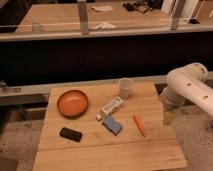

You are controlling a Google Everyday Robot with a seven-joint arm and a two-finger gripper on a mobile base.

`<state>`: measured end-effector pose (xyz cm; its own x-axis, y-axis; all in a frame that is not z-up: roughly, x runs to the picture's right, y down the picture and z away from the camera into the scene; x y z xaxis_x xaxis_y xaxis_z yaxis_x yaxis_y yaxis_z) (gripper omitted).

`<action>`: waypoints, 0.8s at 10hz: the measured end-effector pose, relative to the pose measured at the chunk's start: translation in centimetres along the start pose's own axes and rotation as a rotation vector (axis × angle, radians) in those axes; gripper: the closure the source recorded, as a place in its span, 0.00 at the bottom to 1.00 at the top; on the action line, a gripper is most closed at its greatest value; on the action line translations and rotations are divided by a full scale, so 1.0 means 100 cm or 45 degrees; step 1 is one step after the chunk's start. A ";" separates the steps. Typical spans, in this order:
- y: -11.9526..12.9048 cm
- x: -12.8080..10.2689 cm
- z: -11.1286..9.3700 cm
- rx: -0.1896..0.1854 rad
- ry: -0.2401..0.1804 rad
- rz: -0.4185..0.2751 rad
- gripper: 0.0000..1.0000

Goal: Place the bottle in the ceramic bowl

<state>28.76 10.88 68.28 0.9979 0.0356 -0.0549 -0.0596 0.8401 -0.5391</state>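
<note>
A pale wooden worktop [100,155] filled the lower middle of the view and carried all the loose items. The robot's thick white arm [192,87] came in from the right, bent downward beside the worktop's right edge. Its hand [169,117] hung just off that edge, fingers pointing down and spread wide apart, with nothing between them and touching none of the objects. The ceramic bowl [73,103], glossy orange inside with a darker rim, sat upright on the left part of the worktop with nothing in it. The bottle [112,107], slim and white with a pale label, lay on its side near the centre, just to the right of the bowl and outside it, slanting from lower left to upper right with its darker end nearest the bowl. A translucent plastic cup [125,88] stood upright behind the bottle, near the far edge. A blue rectangular block [113,125] lay flat just in front of the bottle. A flat black object [71,134] lay in front of the bowl, towards the left. A thin orange carrot-shaped item [139,125] lay to the right of the blue block, between it and the hand.
</note>
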 end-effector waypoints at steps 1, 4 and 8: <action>0.000 0.000 0.000 0.000 0.002 -0.001 0.20; -0.014 -0.035 0.006 0.013 0.036 -0.092 0.20; -0.022 -0.051 0.009 0.022 0.063 -0.160 0.20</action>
<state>23.84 9.39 70.50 0.9949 -0.0968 -0.0298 0.0664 0.8454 -0.5300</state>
